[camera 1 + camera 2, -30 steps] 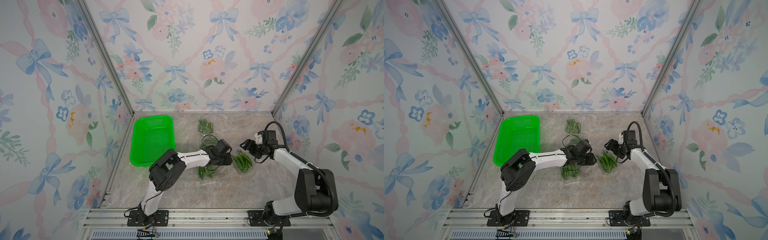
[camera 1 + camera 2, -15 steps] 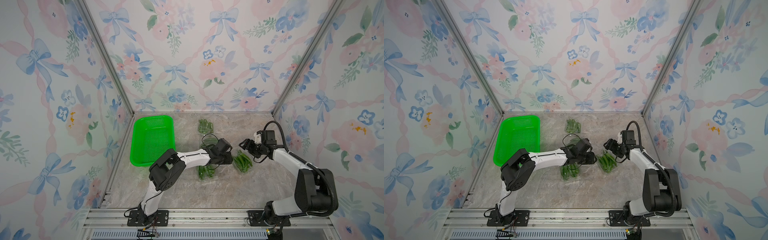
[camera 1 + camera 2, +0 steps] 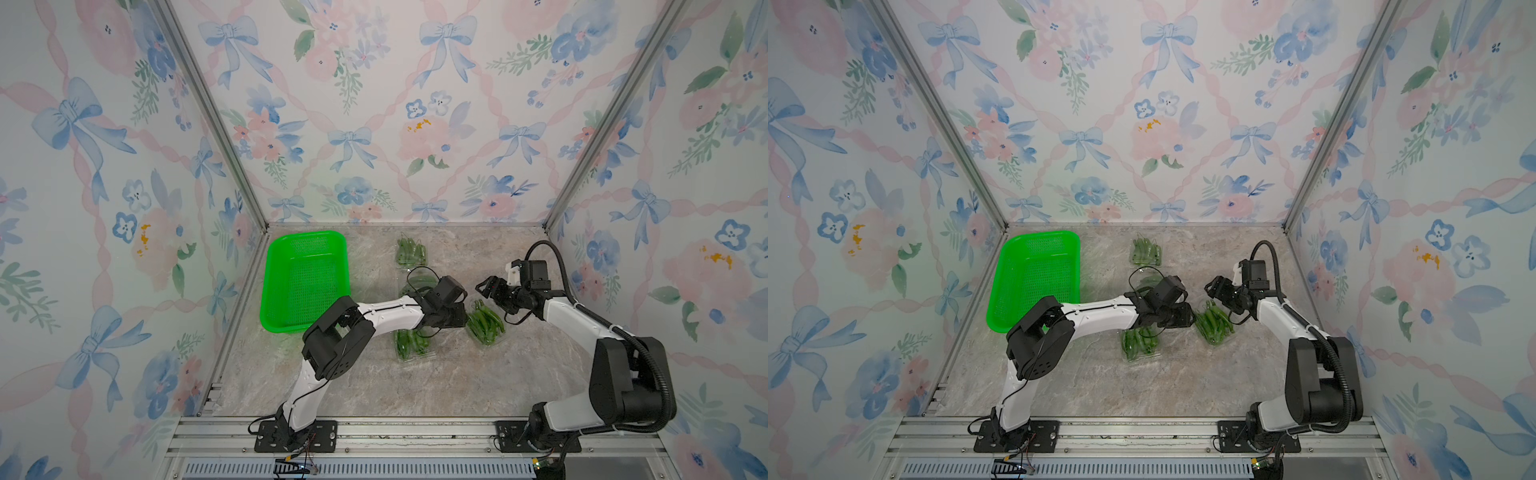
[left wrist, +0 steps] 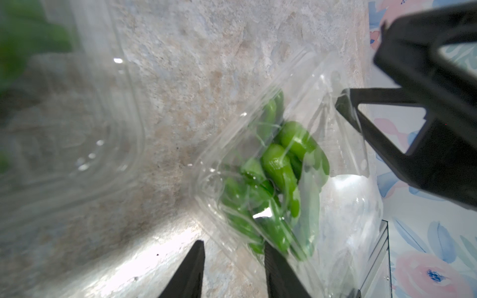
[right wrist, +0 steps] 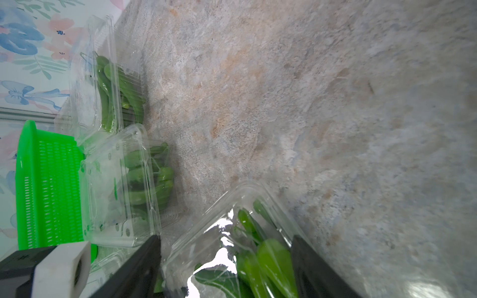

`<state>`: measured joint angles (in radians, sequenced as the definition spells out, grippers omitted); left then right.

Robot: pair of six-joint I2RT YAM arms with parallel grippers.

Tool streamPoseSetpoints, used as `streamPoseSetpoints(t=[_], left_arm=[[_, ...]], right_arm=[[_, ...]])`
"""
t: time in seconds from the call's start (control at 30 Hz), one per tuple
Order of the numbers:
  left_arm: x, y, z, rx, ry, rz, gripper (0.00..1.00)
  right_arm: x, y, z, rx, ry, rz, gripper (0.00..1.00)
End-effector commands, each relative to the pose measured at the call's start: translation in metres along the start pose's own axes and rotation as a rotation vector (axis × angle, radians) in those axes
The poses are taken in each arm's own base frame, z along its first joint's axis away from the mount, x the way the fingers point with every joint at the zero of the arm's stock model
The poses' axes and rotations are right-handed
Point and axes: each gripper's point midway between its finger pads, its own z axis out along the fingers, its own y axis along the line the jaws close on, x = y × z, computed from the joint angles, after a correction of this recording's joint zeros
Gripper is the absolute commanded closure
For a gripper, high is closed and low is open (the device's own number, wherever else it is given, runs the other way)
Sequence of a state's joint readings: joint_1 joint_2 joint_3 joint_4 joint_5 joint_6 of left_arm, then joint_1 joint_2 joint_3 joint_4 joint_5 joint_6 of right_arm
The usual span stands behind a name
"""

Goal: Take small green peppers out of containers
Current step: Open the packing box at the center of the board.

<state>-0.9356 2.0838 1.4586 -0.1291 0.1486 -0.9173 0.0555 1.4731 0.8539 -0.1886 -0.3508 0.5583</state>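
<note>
Several clear containers of small green peppers lie on the stone table. The rightmost container (image 3: 485, 325) (image 3: 1214, 323) lies between my two grippers. My left gripper (image 3: 460, 315) (image 4: 233, 249) is open, low at that container's left edge. One of its fingers (image 4: 275, 268) overlaps the clear rim, with the peppers (image 4: 280, 167) just beyond. My right gripper (image 3: 487, 289) (image 5: 225, 238) is open wide and straddles the container's far end (image 5: 232, 211). I cannot tell whether its fingers touch the plastic.
A bright green basket (image 3: 305, 282) (image 5: 46, 185) stands at the back left. Other containers lie at the back (image 3: 410, 253) (image 5: 108, 85), under my left wrist (image 3: 417, 279) (image 5: 124, 185) and in front of it (image 3: 411, 345).
My right gripper has shifted slightly left, closer over the rightmost container. The left arm has hardly moved, and both openings look the same.
</note>
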Motion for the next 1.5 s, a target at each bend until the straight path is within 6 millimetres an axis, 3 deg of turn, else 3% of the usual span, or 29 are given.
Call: streamPoseSetpoints(t=[0.0,0.3,0.8,1.2,1.33,1.47], left_arm=[[0.000,0.012,0.019,-0.029,0.004,0.008,0.62],[0.002,0.024,0.019,-0.068,0.000,0.014,0.75],[0.012,0.052,0.018,-0.140,0.002,0.003,0.77],[0.007,0.057,0.023,-0.159,-0.003,0.020,0.87],[0.005,0.053,0.022,-0.152,-0.005,0.022,0.87],[0.000,0.050,0.017,-0.152,-0.024,0.025,0.88]], right_arm=[[0.038,0.000,0.009,-0.013,0.133,0.043,0.22],[0.037,0.003,0.007,-0.019,0.132,0.033,0.22],[0.035,0.001,0.004,-0.016,0.134,0.026,0.22],[0.039,0.005,-0.001,-0.015,0.162,-0.034,0.22],[0.039,0.005,-0.008,0.007,0.159,-0.105,0.22],[0.034,0.013,-0.030,0.056,0.105,-0.248,0.22]])
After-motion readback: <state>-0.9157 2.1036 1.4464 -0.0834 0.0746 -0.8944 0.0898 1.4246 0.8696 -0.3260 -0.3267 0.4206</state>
